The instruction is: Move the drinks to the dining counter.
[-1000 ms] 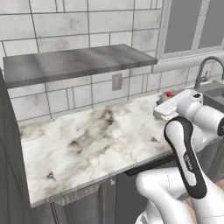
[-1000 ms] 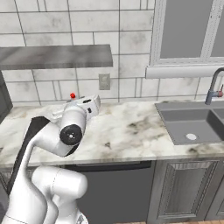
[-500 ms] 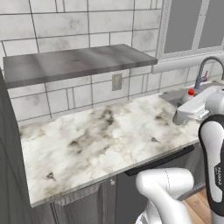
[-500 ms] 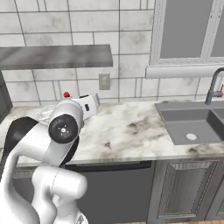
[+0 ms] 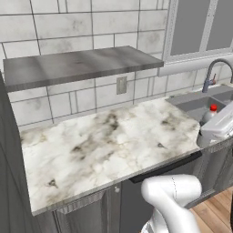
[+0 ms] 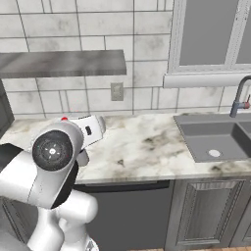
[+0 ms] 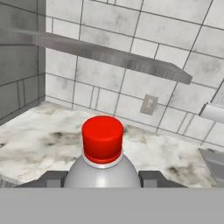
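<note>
Right now, two-finger gripper (image 7: 102, 181) clamped on greyish bottle with red cap (image 7: 102, 153), dark fingertips (image 7: 53, 179) pressed against both its sides. Bottle held in air above white marble worktop (image 5: 104, 145), at its front edge near grey sink (image 5: 200, 102).

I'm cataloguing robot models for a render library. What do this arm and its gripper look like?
The arm is glossy white with rounded, tubular segments; one joint ends in a dark round cap with a grey ring pattern. The hand is a white block with a small dark mark. The gripper has two small dark grey finger tips. No cables show.
</note>
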